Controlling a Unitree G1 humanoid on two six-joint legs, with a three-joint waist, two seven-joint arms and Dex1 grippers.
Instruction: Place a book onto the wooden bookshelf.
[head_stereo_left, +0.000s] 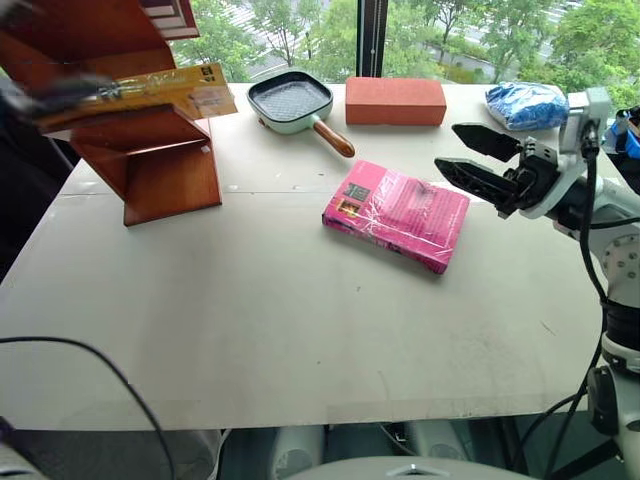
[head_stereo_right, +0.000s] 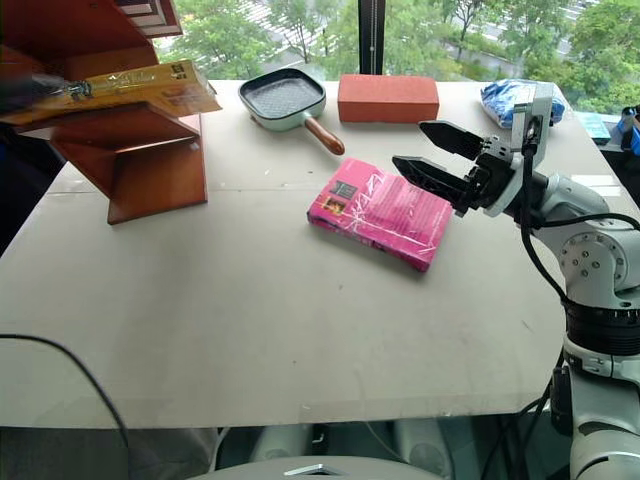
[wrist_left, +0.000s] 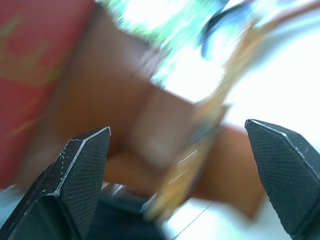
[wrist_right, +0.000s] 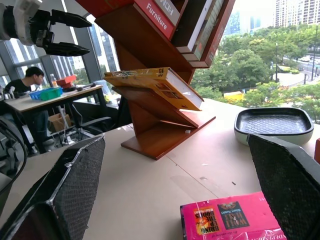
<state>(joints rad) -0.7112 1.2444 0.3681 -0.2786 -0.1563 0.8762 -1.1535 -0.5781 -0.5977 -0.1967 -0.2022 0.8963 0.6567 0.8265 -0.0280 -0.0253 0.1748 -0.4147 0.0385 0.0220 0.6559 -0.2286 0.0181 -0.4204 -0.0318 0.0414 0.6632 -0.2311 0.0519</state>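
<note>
Left eye view, far left: I see the wooden bookshelf (head_stereo_left: 150, 160) on the bench (head_stereo_left: 300, 330), the book (head_stereo_left: 160, 92) lying on its slanted panel, one end overhanging.
Left claw (wrist_right: 64, 34): jaws spread wide, gripping nothing, just beside the shelf.
Step in hand: I judge the placing done; the release looks complete.
Next move: I'd draw the left arm clear without nudging the book.
Shelf contents: upper compartments hold other books (wrist_right: 205, 25).
Middle: frying pan (head_stereo_left: 292, 103), empty; red block (head_stereo_left: 396, 101); pink book (head_stereo_left: 397, 213).
Right claw (head_stereo_left: 470, 158): open, empty, hovering near the pink book.
</note>
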